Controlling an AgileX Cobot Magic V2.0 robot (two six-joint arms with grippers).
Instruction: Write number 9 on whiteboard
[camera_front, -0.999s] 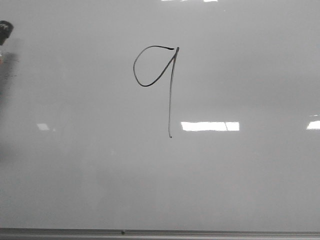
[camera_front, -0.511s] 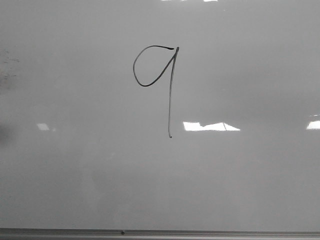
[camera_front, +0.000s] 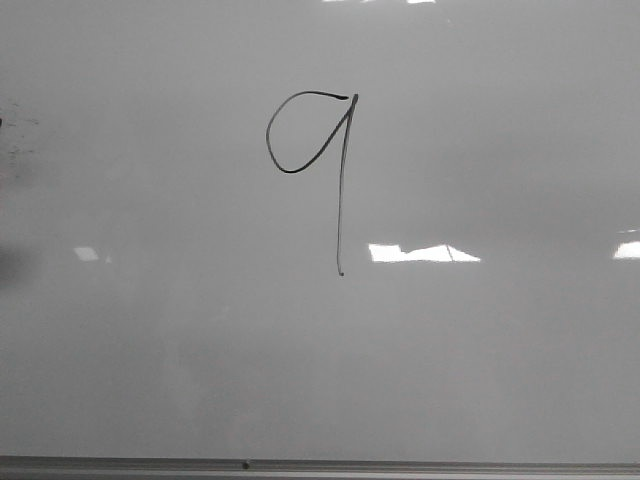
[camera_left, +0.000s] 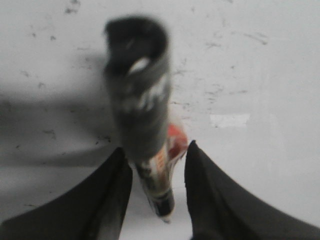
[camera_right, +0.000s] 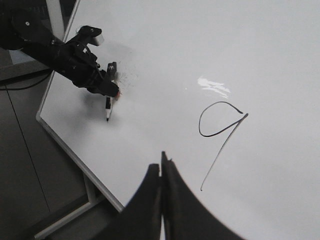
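Note:
The number 9 (camera_front: 339, 180) is a thin black line figure on the whiteboard (camera_front: 500, 350), up the middle of the front view. It also shows in the right wrist view (camera_right: 220, 130). No gripper shows in the front view. My left gripper (camera_left: 157, 146) is opening around a marker (camera_left: 150, 165) with a black cap and an orange and white label. In the right wrist view the left gripper (camera_right: 107, 91) is open around the marker (camera_right: 108, 111) at the board's left side, well away from the 9. My right gripper (camera_right: 161, 160) is shut and empty, above the board near its edge.
Faint dark smudges (camera_front: 15, 150) mark the board's left side, under the left gripper (camera_left: 210, 95). A thin grey metal edge (camera_front: 320, 466) runs along the board's near side. Beyond the board's corner are its stand (camera_right: 75, 212) and dark floor.
A second ago a dark part of the left gripper showed at the front view's upper left edge. It has moved out of that view to the left. The 9 is unchanged.

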